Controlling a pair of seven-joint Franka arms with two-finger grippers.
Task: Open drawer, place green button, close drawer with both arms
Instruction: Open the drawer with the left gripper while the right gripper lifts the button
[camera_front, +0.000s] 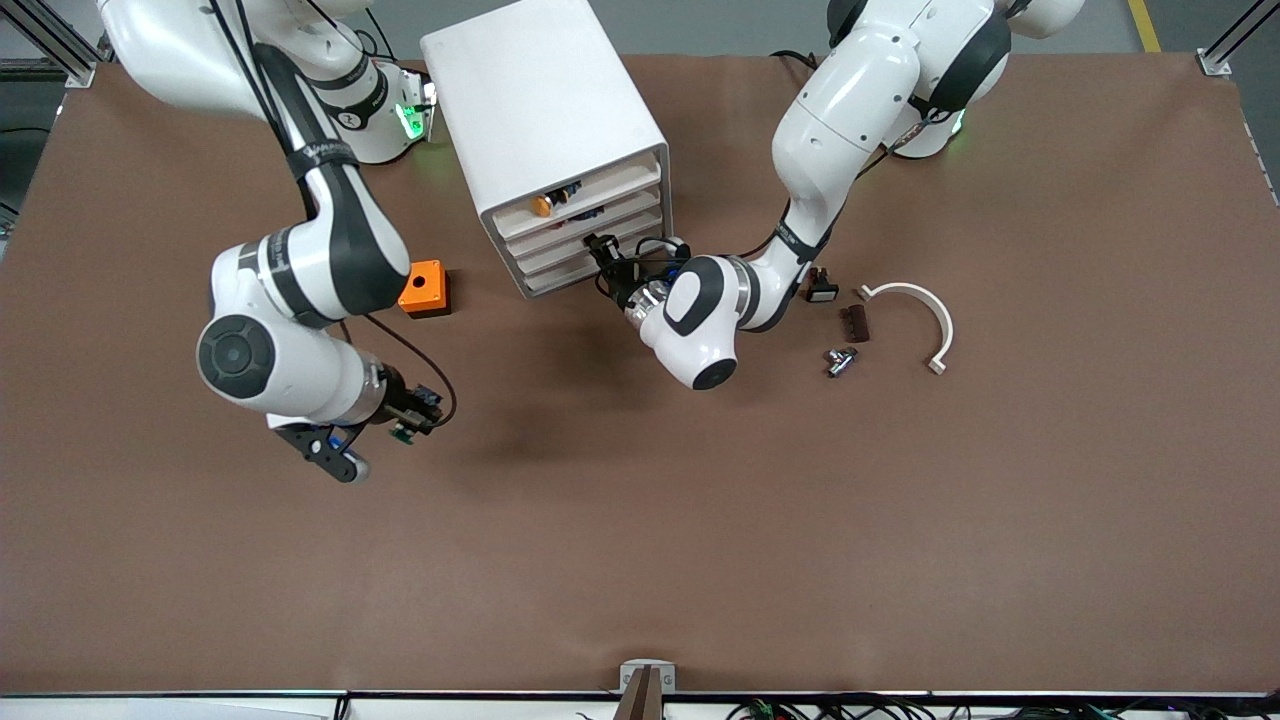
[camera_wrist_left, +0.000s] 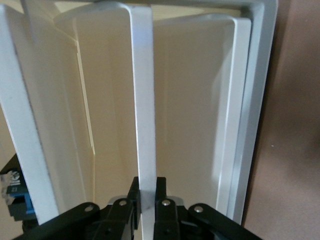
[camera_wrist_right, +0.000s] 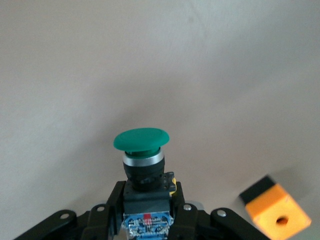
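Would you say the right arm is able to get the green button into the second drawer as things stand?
Probably not yet: the drawer looks shut, the left end effector gripping its front lip. The right end effector holds the button over bare table.

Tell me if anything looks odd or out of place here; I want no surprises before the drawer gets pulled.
Nothing looks spilled or damaged. The cabinet sits skewed to the table's edges, and an orange-capped button lies in its top drawer. The left gripper is shut on the drawer front; the right gripper holds the button above the table.

We look down from high across the table (camera_front: 700, 560), wrist cameras close over each hand, the left one showing the cabinet (camera_front: 545, 110).
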